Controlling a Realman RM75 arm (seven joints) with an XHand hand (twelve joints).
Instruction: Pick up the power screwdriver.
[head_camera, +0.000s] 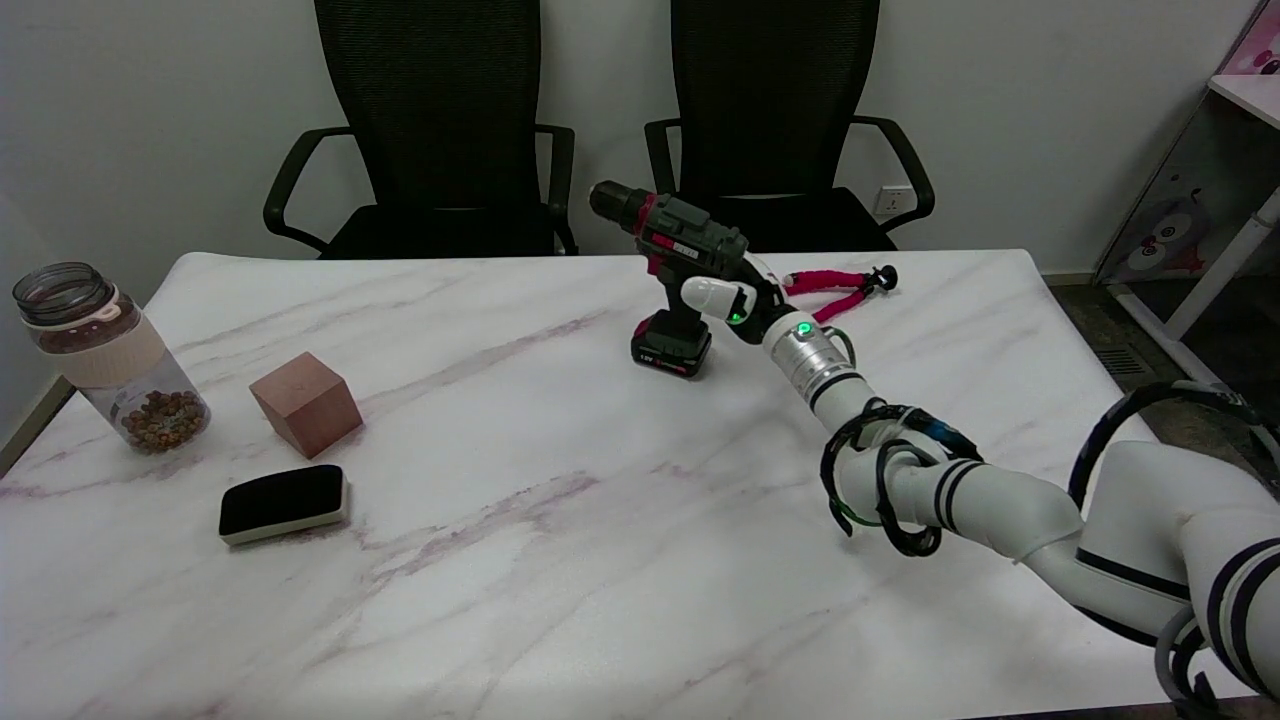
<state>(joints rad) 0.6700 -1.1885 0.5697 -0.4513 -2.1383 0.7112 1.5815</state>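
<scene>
Marble table (560, 560) fronting two black chairs (440, 120)

On your marble table (560, 560), at the left, stand a jar (105, 355), a reddish cube (306, 402) and a black eraser (284, 503). A pink-legged mini tripod lies far right. Two black chairs (440, 130) wait behind.

White right arm (1000, 500), black bands, looped black cables, silver wrist, green lights.
</scene>
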